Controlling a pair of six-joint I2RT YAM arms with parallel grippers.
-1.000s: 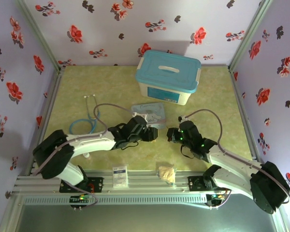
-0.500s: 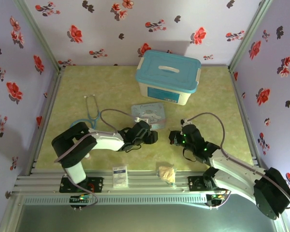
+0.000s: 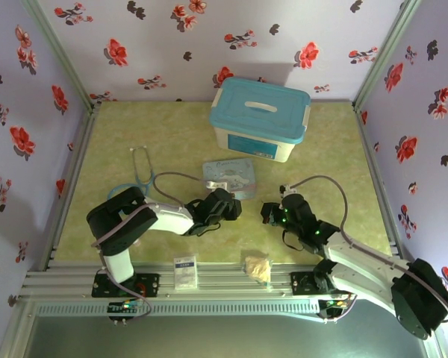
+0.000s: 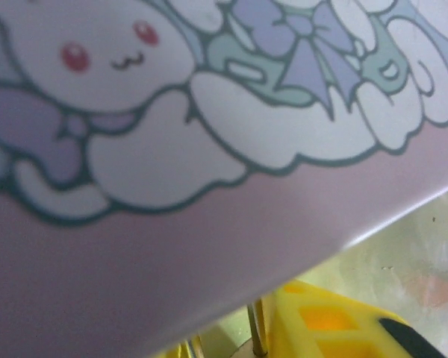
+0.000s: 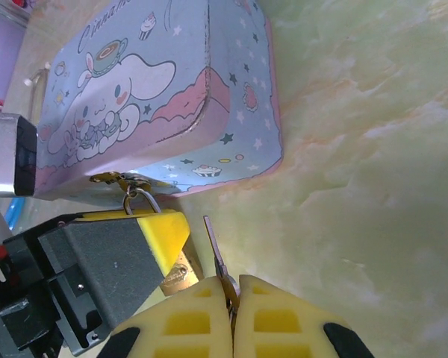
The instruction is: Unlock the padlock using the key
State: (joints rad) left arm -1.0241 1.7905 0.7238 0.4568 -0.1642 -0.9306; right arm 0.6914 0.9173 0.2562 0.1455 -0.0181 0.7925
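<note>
The padlock [image 5: 181, 274] is brass and hangs by its silver shackle [image 5: 138, 198] from the hasp of the cartoon tin [image 5: 157, 97]. My left gripper [image 3: 234, 209] is at the tin's near edge. One yellow finger [image 5: 160, 227] lies over the padlock body. In the left wrist view the shackle legs [image 4: 255, 335] stand between the two yellow fingers [image 4: 336, 328], which sit close on either side. My right gripper [image 5: 234, 287] is shut on the key [image 5: 215, 250]. Its thin blade points forward, just right of the padlock and apart from it.
A white box with a blue lid [image 3: 260, 119] stands behind the tin [image 3: 230, 177]. A stethoscope [image 3: 138, 175] lies at the left. A tan wad [image 3: 257, 267] and a white packet [image 3: 185, 271] sit by the front rail.
My left arm has folded in towards the tin and its fingers have narrowed around the padlock. The right gripper, still holding the key, has shifted only slightly.
</note>
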